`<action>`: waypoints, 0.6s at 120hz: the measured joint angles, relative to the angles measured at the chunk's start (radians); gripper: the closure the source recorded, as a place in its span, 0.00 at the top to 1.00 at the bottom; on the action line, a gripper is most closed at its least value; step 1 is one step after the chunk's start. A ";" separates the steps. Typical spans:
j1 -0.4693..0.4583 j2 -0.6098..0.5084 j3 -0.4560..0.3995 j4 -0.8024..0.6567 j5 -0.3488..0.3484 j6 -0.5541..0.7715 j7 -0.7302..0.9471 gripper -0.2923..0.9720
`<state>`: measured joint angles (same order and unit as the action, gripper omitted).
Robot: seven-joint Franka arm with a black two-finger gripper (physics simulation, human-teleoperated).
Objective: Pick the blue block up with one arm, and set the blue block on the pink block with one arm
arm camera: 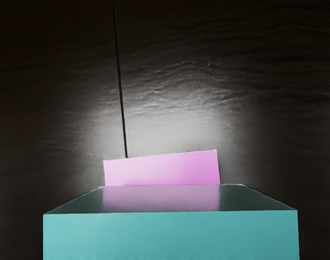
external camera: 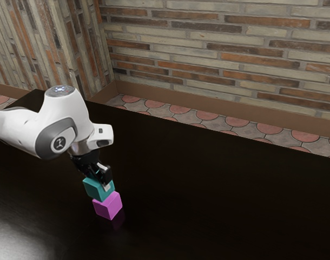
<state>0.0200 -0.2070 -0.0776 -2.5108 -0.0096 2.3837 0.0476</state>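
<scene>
Since the blue block reads as a small rigid cube with flat, slightly glossy faces, it is likely light and stiff, not fragile. A pinch on 2 opposite side faces near the top is the sensible hold, with some slip risk on the smooth sides. The gripper sits lower left of the exterior frame, fingers narrowed onto the block's upper part from 2 sides, so it looks clamped on the blue block and nothing else. The blue block is right over the pink block, bottom edge meeting pink's top and shifted a little toward the frame's left; whether it rests there or hangs just clear cannot be told. In the wrist view the pink block peeks past the blue block's top face, turned slightly relative to it. Overlap looks partial, so a release could tip it — judgement only. The table is dark polished wood with a glare patch at lower left and 1 thin seam. Behind it, a brick wall runs across the top and a round-patterned tile floor lies at right middle.
</scene>
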 joint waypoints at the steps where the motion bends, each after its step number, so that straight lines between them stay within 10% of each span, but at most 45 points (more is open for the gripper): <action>1: 0.000 0.001 0.000 0.001 0.000 0.000 0.001 0.51; 72: 0.000 0.031 0.010 0.033 -0.003 -0.007 0.044 0.53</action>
<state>0.0199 -0.1764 -0.0676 -2.4781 -0.0123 2.3764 0.0916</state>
